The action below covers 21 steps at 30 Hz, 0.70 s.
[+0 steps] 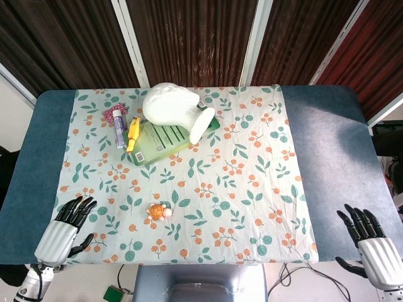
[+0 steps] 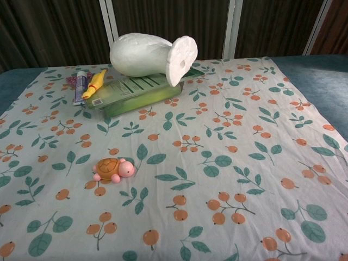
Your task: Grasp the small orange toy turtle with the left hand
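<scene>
The small orange toy turtle (image 1: 158, 212) with a pink head lies on the floral cloth near the table's front, left of centre; in the chest view the turtle (image 2: 112, 169) sits alone with its head toward the right. My left hand (image 1: 65, 228) rests at the front left corner, fingers apart and empty, well to the left of the turtle. At the front right corner my right hand (image 1: 368, 238) is likewise spread and holds nothing. Neither hand shows in the chest view.
A white foam mannequin head (image 1: 174, 108) lies on a green box (image 1: 165, 139) at the back. Beside the box lie a yellow rubber chicken (image 1: 133, 133), a small tube (image 1: 118, 126) and a pink item (image 1: 111, 114). The floral cloth (image 1: 239, 189) covers the blue table (image 1: 327, 145).
</scene>
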Each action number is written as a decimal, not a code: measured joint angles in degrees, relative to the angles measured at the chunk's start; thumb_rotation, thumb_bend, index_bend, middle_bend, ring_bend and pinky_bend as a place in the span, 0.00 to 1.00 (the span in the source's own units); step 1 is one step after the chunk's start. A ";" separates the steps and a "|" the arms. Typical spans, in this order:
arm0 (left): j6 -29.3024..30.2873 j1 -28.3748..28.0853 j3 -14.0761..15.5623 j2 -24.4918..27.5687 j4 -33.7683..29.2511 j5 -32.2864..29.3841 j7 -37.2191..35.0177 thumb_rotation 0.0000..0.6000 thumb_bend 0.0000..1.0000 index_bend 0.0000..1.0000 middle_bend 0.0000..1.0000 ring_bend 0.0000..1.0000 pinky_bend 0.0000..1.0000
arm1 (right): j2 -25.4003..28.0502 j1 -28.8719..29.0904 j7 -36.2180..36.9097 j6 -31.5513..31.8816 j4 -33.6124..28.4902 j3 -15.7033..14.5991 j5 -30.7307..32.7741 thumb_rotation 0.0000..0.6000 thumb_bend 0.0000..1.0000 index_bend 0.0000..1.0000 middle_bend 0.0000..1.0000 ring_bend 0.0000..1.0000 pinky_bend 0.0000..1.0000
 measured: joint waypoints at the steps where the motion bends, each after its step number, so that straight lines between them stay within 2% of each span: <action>1: -0.20 -0.06 0.12 -0.10 -0.01 0.28 0.14 1.00 0.32 0.00 0.06 0.00 0.14 | 0.03 -0.03 -0.07 -0.01 -0.10 -0.04 -0.03 1.00 0.13 0.00 0.00 0.00 0.00; 4: -1.47 -0.61 0.45 -0.96 0.31 1.05 0.45 1.00 0.32 0.01 0.06 0.02 0.17 | 0.12 -0.10 0.00 0.23 -0.23 -0.02 -0.08 1.00 0.13 0.00 0.00 0.00 0.00; 5: -1.97 -0.90 0.49 -1.50 0.53 1.37 0.49 1.00 0.32 0.01 0.07 0.08 0.23 | 0.16 -0.12 0.11 0.28 -0.27 0.01 -0.03 1.00 0.13 0.00 0.00 0.00 0.00; 7: -2.66 -1.76 0.30 -3.52 1.82 2.23 0.67 1.00 0.32 0.03 0.07 0.31 0.49 | 0.21 -0.10 0.46 0.50 -0.42 0.25 0.14 1.00 0.13 0.00 0.00 0.00 0.00; 9: -3.39 -2.80 -0.03 -6.00 3.76 3.20 1.25 1.00 0.32 0.07 0.10 0.64 0.85 | 0.20 -0.01 0.41 0.34 -0.41 0.32 0.19 1.00 0.13 0.00 0.00 0.00 0.00; 10: -3.93 -3.63 -0.27 -7.93 5.03 3.95 1.57 1.00 0.32 0.09 0.12 0.76 0.95 | 0.22 0.09 0.42 0.02 -0.44 0.25 0.18 1.00 0.13 0.00 0.00 0.00 0.00; 12: -5.21 -4.94 -0.75 -11.01 6.57 4.62 2.06 1.00 0.32 0.13 0.15 0.87 1.00 | 0.25 0.36 0.46 -0.40 -0.59 0.20 0.12 1.00 0.13 0.00 0.00 0.00 0.00; 15: -9.19 -6.99 -1.72 -14.75 7.63 4.14 3.38 1.00 0.32 0.18 0.18 0.96 1.00 | 0.39 0.62 0.84 -0.62 -0.80 0.27 0.08 1.00 0.13 0.00 0.00 0.00 0.00; 21: -14.45 -10.07 -4.53 -21.51 10.81 1.86 12.27 1.00 0.32 0.22 0.19 0.99 1.00 | 1.02 0.97 2.22 -0.83 -0.97 0.70 0.94 1.00 0.13 0.00 0.00 0.00 0.00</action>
